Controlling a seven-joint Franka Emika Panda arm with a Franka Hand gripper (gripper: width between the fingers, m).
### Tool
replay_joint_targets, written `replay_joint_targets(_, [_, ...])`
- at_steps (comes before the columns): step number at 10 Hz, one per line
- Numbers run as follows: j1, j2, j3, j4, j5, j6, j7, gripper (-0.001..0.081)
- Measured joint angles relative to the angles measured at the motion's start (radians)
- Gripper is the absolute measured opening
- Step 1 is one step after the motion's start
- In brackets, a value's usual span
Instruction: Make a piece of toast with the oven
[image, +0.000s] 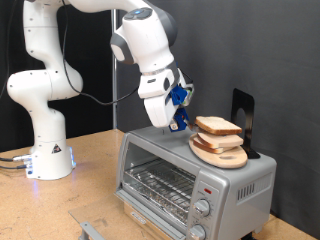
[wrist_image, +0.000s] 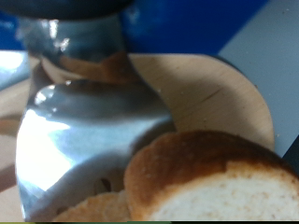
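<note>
The silver-grey oven (image: 190, 180) stands on the wooden table with its glass door open and the wire rack visible inside. On its top lies a round wooden board (image: 222, 158) with stacked bread. The piece of toast (image: 218, 126), pale with a brown crust, lies on top of a pair of similar slices (image: 215, 145). My gripper (image: 181, 118), with blue fingers, hangs just to the exterior view's left of the top slice, at its edge. In the wrist view a shiny metal finger (wrist_image: 75, 140) fills the frame beside a bread slice (wrist_image: 220, 187) and the board (wrist_image: 201, 89).
A black upright stand (image: 242, 120) sits on the oven top behind the board. Round knobs (image: 203, 208) are on the oven's right front. The open oven door's grey handle is in front. The arm's base (image: 45, 150) stands at the exterior view's left.
</note>
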Motion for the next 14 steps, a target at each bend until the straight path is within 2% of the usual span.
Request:
replay_joint_targets(3, [-0.001,-0.014,0.0,-0.024,0.018,0.012,-0.003,0.0395])
replay_joint_targets(9, [-0.001,-0.016,-0.001,-0.026,0.021,0.011,-0.002,0.0395])
replay_joint_targets(14, [-0.001,-0.015,-0.004,-0.03,0.078,0.001,-0.001,0.0395])
